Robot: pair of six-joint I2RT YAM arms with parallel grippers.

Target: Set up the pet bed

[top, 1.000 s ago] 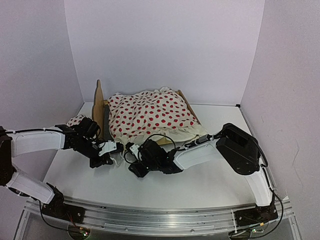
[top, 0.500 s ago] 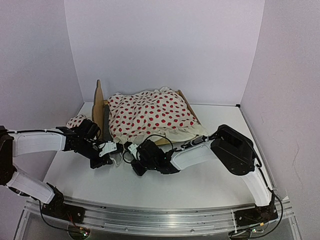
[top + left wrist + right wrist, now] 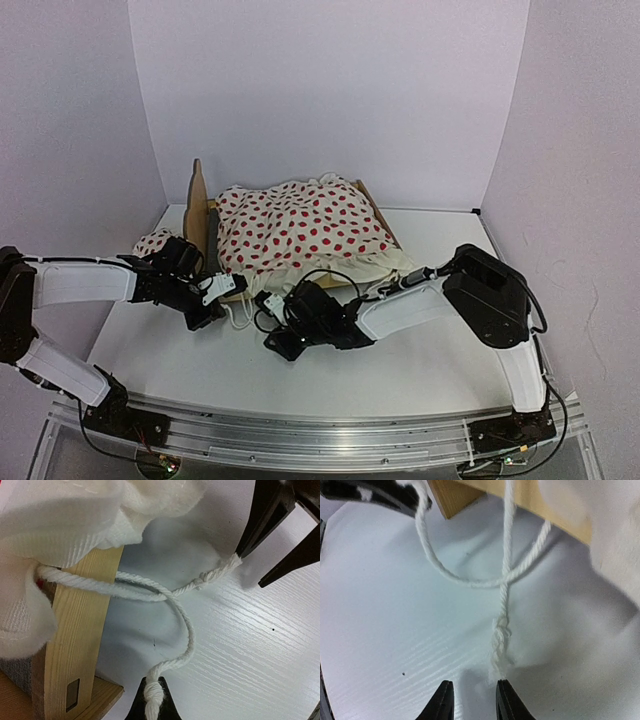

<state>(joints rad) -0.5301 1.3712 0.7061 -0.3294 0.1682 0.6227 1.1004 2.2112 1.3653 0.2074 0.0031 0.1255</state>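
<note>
The pet bed [image 3: 199, 210], a plywood frame with a wavy headboard, stands at the back left under a white red-dotted blanket [image 3: 300, 235]. Two white cords come out, one over the bed's wooden rail [image 3: 75, 645] and one from under it, and cross on the table. My left gripper [image 3: 154, 706] is shut on the knotted end of one cord [image 3: 186, 630]. The other cord's frayed end [image 3: 500, 645] lies just ahead of my right gripper [image 3: 472, 700], which is open with nothing between its fingers. In the top view the left gripper [image 3: 232, 287] and right gripper [image 3: 263, 301] sit close together at the bed's near corner.
A small red-dotted pillow [image 3: 150, 240] lies left of the headboard, behind my left arm. White walls enclose the table on three sides. The right arm's black cable loops above its wrist [image 3: 330, 280].
My right gripper has closed partway, and the cord's frayed end now lies free at its fingertips. The left gripper drew slightly towards the bed, still holding its cord.
</note>
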